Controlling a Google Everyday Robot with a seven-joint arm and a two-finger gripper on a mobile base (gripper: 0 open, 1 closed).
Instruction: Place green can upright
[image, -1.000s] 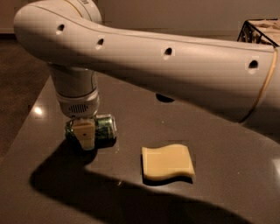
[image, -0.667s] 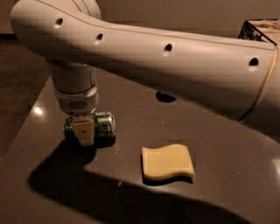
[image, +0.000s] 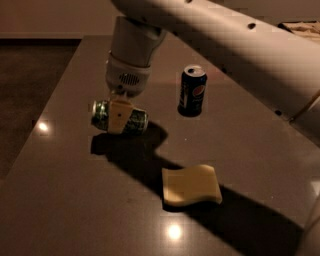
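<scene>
Gripper (image: 119, 116) clamped across the green can (image: 136, 121), left-centre of the dark table (image: 55, 200). Can's held sideways, silver end twd 9 o'clock, its shadow just below. Pepsi can (image: 192, 90) upright at 2 o'clock, well apart. Yellow sponge (image: 191, 186) flat at 5 o'clock.

Middle of green can (image: 136, 121) is covered by near finger (image: 118, 116) of gripper (image: 120, 111), clamped across it over tabletop (image: 75, 200) left-centre; far finger is hidden behind can. No contact between can and tabletop. The arm (image: 225, 40) is cut off by top and right edges.
</scene>
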